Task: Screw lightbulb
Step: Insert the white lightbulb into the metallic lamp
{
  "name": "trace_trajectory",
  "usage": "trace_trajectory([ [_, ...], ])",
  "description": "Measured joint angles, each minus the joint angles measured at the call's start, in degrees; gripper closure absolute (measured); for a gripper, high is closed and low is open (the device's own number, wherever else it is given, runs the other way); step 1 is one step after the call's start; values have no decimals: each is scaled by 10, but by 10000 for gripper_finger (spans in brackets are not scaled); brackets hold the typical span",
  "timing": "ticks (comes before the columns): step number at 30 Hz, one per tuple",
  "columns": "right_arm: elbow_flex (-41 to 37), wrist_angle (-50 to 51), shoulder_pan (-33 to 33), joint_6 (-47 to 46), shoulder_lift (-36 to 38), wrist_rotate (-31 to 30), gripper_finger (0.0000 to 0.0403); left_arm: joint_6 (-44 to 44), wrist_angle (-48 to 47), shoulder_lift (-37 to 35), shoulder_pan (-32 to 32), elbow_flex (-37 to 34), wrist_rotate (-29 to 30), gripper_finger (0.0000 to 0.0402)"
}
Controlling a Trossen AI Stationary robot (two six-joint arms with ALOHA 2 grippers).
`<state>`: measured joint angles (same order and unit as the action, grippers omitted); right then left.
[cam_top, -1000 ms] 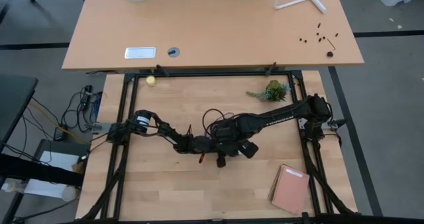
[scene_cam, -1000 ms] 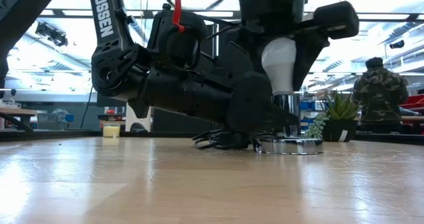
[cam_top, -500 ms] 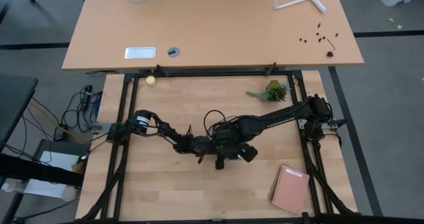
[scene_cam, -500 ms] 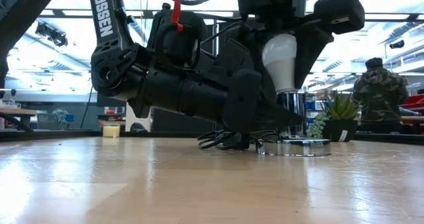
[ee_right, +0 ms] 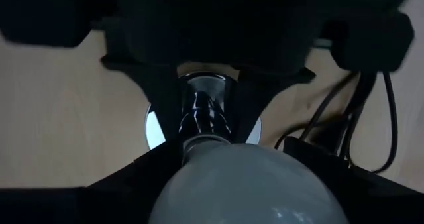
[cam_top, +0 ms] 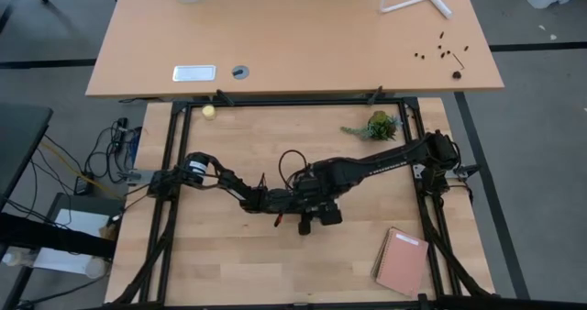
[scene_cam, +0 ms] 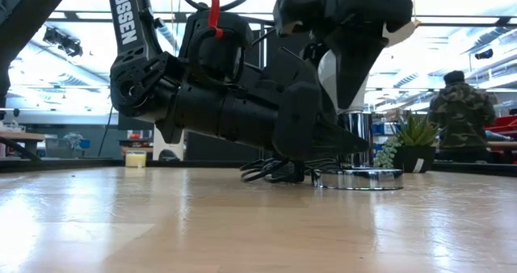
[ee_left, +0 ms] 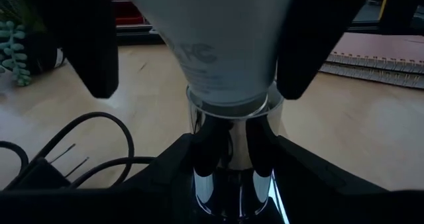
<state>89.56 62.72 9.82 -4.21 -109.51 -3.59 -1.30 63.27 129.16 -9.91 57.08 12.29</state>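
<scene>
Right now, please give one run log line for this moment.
left pincer: shut on socket stem | right pincer: shut on lightbulb | lightbulb: upright in socket

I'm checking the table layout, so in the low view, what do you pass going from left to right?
Yellowish candle → left gripper → lightbulb on the socket → plant → person.
</scene>
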Motion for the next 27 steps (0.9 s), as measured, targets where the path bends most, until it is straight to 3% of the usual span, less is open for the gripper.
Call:
trace_trajectory([
  [9, -14, 2, 18, -95, 2, -31, 137, -3, -1, 0, 0, 0, 3, 222],
  [27, -32, -42, 16, -51, 19, -10, 98, -18, -1, 0, 0, 0, 13, 222],
])
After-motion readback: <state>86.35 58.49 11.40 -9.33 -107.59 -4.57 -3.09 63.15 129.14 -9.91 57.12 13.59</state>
